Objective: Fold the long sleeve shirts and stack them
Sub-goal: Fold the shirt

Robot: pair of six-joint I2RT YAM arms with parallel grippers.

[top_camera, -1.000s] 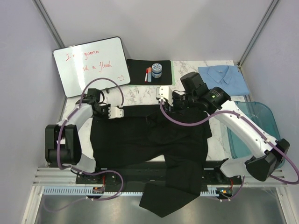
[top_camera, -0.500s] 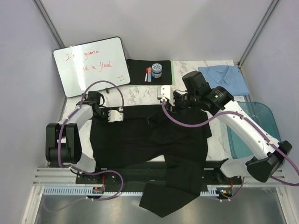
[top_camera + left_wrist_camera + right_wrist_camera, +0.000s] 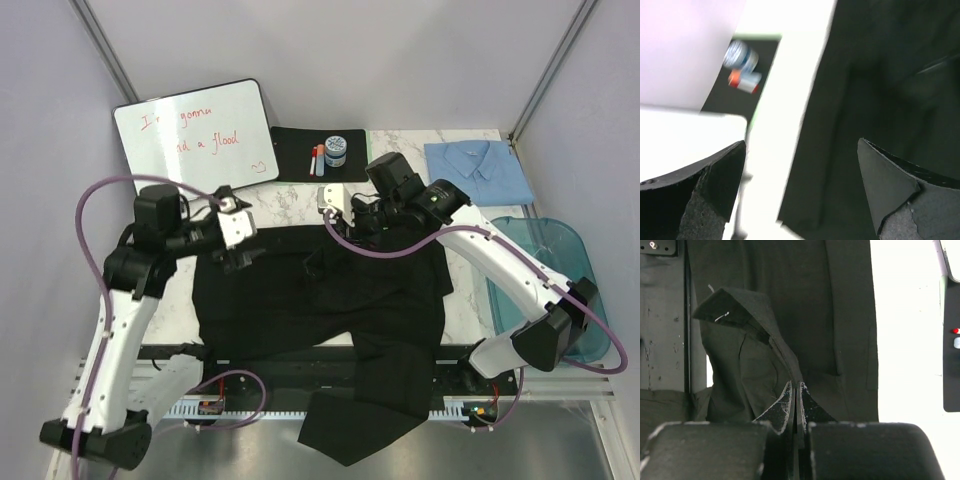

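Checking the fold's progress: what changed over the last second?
The left pincer opened and lifted away. The right pincer, still shut on its fabric, shifted left. The blue shirt, whiteboard and mat stayed put.

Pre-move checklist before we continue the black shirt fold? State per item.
1. Right gripper shut on the black shirt: ok, fabric is pinched between its fingertips.
2. Left gripper open and empty: ok, it hovers over the shirt's far left edge with nothing between the fingers.
3. Black shirt flat on the table: not ok, it is bunched by the right gripper and one part hangs over the near edge.
4. Light blue shirt out of the way: ok, it lies folded at the far right, apart from the black one.
5. Number of layers in the right grip: cannot tell.
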